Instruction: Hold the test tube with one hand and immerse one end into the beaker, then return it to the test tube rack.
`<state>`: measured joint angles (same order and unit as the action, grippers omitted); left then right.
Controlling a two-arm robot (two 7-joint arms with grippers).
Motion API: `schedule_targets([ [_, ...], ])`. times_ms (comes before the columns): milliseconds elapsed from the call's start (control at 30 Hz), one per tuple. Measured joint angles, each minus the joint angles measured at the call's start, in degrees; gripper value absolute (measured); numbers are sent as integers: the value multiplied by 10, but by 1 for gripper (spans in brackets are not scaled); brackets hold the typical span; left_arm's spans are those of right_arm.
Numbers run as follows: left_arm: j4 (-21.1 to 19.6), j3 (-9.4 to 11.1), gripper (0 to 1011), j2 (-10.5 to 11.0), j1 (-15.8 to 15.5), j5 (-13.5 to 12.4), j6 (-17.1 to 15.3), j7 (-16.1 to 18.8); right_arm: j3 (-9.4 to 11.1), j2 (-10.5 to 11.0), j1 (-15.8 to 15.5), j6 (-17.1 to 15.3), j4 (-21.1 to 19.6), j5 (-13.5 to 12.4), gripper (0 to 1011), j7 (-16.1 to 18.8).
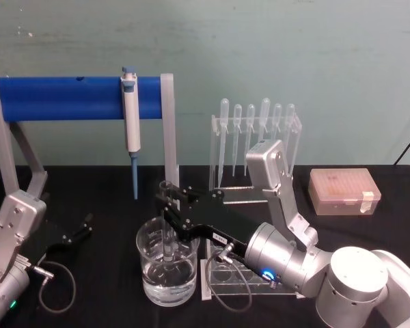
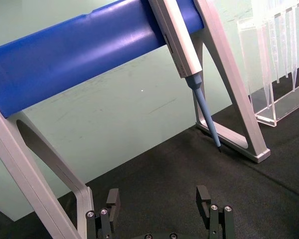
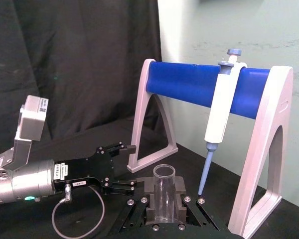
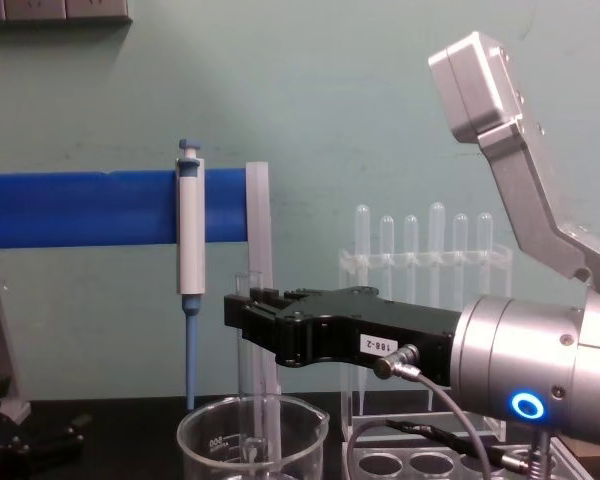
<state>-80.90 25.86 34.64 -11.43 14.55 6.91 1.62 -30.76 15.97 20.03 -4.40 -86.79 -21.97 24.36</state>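
The right gripper (image 1: 169, 199) was clamped on the test tube (image 3: 164, 193), which was held upright near its rim. The tube's lower end was positioned inside the beaker (image 1: 147, 273). The left gripper (image 2: 158, 199) was parked at the left, fingers spread apart

My right claw (image 1: 169, 208) comes in from 4 o'clock in the head view, its two black fingers clamped on the test tube (image 1: 169, 239) near its open rim. The test tube is long clear glass, standing upright, its lower end down inside the beaker (image 1: 150, 270). I cannot tell whether it meets the liquid (image 1: 167, 283). The beaker, wide clear glass with white printed marks, stands at 6 o'clock, with the liquid filling its lower part.
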Motion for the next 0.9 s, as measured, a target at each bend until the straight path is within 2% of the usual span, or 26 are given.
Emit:
schedule_targets([
  [900, 0, 0, 1000, 0, 0, 0, 0, 0, 0, 0, 0, 0, 0, 0, 226, 0],
])
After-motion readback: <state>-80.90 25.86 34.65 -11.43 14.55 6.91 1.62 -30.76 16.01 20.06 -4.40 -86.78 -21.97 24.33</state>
